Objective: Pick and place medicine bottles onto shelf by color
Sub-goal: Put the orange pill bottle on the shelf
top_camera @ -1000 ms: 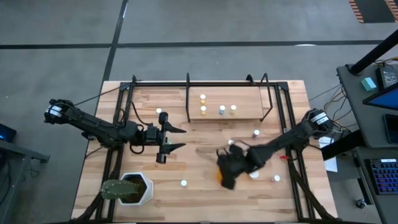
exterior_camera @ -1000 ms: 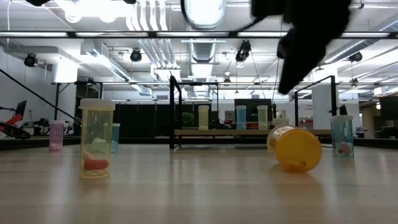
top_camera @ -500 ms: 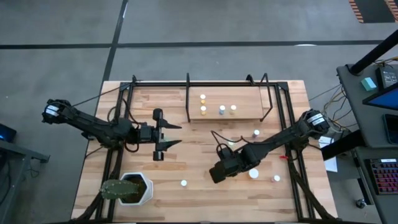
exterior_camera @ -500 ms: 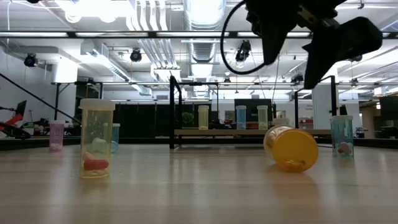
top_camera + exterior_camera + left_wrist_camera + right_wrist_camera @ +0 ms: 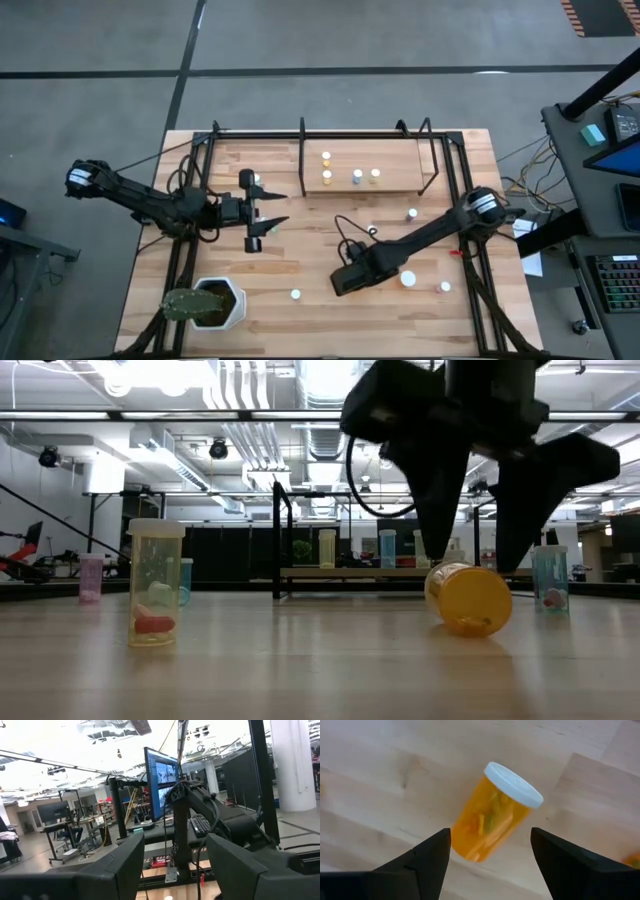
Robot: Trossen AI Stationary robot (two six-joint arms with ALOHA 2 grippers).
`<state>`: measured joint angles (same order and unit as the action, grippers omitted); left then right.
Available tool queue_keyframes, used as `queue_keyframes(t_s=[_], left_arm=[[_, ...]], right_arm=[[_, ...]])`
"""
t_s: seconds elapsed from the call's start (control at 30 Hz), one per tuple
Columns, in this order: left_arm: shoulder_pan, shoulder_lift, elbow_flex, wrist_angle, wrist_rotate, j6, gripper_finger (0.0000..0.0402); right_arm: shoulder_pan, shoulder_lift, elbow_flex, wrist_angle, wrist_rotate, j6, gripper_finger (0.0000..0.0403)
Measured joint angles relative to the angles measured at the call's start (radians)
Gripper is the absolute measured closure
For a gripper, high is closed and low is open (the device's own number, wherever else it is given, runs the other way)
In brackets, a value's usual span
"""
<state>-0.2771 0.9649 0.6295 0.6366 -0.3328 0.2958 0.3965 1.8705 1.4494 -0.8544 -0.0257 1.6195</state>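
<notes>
While lying toppled, the orange bottle [image 5: 492, 815] sits below the spread right end effector [image 5: 490, 855].

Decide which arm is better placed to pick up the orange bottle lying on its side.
The right. Its gripper hangs directly above the tipped orange white-capped bottle, fingers open either side. The left gripper waits far across the wooden tabletop.

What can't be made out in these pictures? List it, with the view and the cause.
High view: the open right pincer hides the lying orange plastic bottle with white cap.
Low view: the right pincer's upper part is cut off by the top edge.
Left wrist view: past the open left pincer, mostly room shows.
</notes>
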Motion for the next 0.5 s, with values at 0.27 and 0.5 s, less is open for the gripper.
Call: queue_keyframes(t_s=[0.27,0.5], left_arm=[[0.000,0.001,0.000,-0.002,0.000,0.000,0.0203],[0.000,0.001,0.000,-0.017,-0.001,0.000,0.0203]], right_arm=[[-0.002,0.061,-0.001,0.001,0.022,-0.069,0.0144],[-0.002,0.064,-0.001,0.003,0.029,-0.105,0.0194]])
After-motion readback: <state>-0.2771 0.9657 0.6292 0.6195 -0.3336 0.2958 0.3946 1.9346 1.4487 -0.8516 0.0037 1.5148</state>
